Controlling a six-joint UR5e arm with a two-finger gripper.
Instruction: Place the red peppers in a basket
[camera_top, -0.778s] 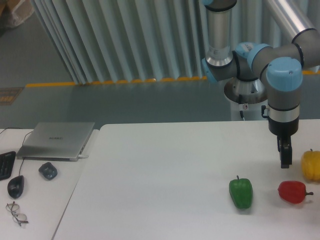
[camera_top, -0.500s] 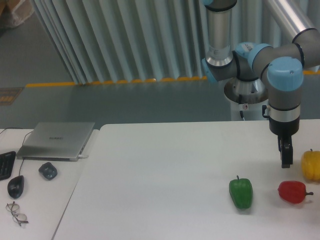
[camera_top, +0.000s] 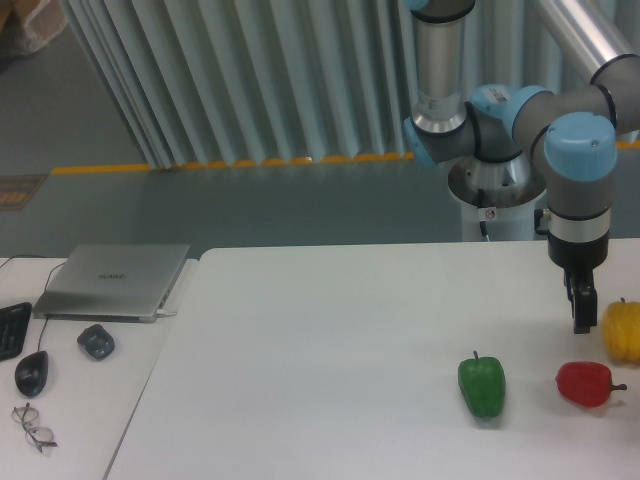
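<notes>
Camera view from the front is showing a white table (camera_top: 330, 330) with three peppers lying near its right end. I am taking the red pepper (camera_top: 587, 384) as the landmark. It is sitting on the table surface, squat and glossy, with its short dark stem pointing to the right. The green pepper (camera_top: 482, 385) is lying to the left of the red pepper, apart from it and about level with it. The yellow pepper (camera_top: 622, 329) is sitting up and to the right of the red pepper, near it but not touching, and the frame edge is cutting part of it. The gripper (camera_top: 580, 312) is hanging above the red pepper, a little toward the yellow pepper, and it is not touching either of them. It is pointing down and showing only as one narrow dark shape, so I cannot tell if the fingers are spread or pressed together. The arm (camera_top: 578, 170) with its grey and blue joints is rising straight above the gripper. Far to the left of the red pepper, on a lower desk, a closed laptop (camera_top: 112, 279), a computer mouse (camera_top: 31, 373) and a pair of glasses (camera_top: 34, 426) are lying.
</notes>
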